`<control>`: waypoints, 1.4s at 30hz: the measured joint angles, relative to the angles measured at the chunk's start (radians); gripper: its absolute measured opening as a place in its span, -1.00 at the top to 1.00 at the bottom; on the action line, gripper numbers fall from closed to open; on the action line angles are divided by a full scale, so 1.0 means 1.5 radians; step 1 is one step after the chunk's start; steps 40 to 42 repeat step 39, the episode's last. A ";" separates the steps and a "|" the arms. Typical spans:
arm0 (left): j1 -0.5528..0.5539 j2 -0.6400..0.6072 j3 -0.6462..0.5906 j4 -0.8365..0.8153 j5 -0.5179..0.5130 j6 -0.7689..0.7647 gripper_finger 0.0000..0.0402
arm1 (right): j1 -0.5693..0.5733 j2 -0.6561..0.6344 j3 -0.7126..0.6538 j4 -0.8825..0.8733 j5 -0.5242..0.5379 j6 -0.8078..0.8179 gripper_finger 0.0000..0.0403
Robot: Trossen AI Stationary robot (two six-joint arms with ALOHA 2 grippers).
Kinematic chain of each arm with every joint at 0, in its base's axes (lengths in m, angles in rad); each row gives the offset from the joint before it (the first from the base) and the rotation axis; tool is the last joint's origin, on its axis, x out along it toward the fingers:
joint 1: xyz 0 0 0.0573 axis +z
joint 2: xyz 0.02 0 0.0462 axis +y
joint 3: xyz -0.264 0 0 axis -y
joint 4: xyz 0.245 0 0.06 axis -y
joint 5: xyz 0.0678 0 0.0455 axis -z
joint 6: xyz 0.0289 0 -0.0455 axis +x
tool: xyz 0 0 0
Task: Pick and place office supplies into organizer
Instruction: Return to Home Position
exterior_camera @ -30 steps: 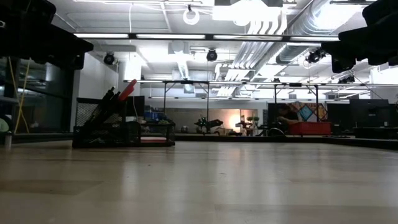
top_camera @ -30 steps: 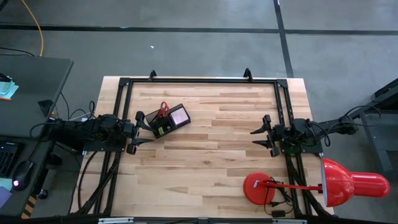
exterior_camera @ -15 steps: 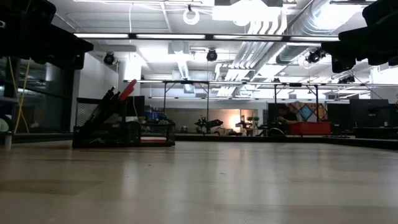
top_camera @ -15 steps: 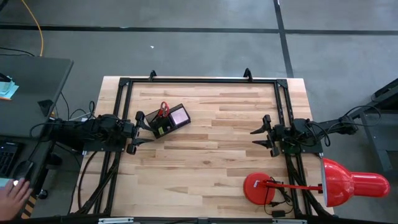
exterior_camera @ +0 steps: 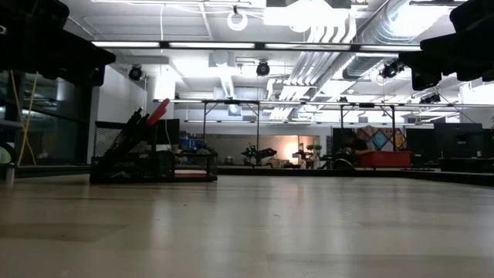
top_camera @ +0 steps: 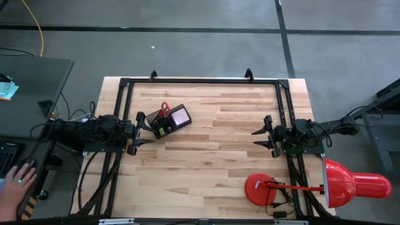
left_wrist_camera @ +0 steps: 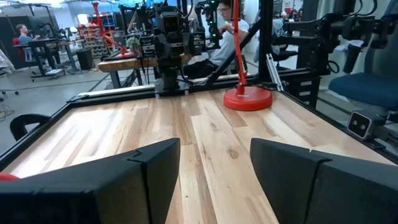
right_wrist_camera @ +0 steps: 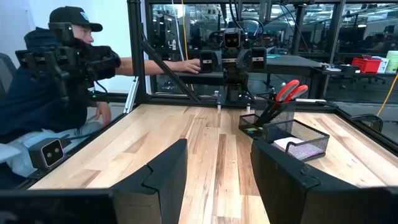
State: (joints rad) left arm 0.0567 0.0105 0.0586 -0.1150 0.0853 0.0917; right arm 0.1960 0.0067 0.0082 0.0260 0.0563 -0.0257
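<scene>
While both arms are sitting back at the sides of the light wooden table [top_camera: 212, 162], you are looking at a job that appears finished. Far to the left of the black wire-mesh desk organizer [top_camera: 164, 129], off the table, a person's hand [top_camera: 14, 182] is reaching over a dark desk [top_camera: 31, 94].

The left gripper [top_camera: 150, 133] is hovering just beside the organizer's left side, its two dark fingers spread with nothing between them.

The organizer is holding the red-handled scissors [top_camera: 165, 110], blades down and handles slanting up. The thin dark pens [right_wrist_camera: 268, 112] are leaning alongside them, and the pink square note pad [top_camera: 180, 116] is lying flat in the compartment on the organizer's right. No supply is showing loose on the wood.

If you are lifting anything again:
- **Scissors:** they should be feeling stiff and fairly weighty, so take them at the handle loops.
- **Pens:** they are probably light and slick.
- **Pad:** it is a soft stack, so pinch it across opposite edges.
- **Mesh organizer:** it is looking light enough to slide when nudged.

Well right of the organizer, the right gripper [top_camera: 257, 138] is waiting, fingers parted and empty. Beyond it, farther from the organizer, the red round-based desk lamp [top_camera: 258, 187] is standing.
</scene>
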 joint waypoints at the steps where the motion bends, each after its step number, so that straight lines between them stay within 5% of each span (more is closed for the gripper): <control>1: -0.004 0.000 0.000 0.000 0.000 0.000 0.05 | 0.000 0.000 0.000 0.000 0.000 0.000 0.16; 42: -0.038 0.000 0.000 0.000 0.000 0.000 0.05 | 0.000 0.000 0.000 0.000 0.000 0.000 0.16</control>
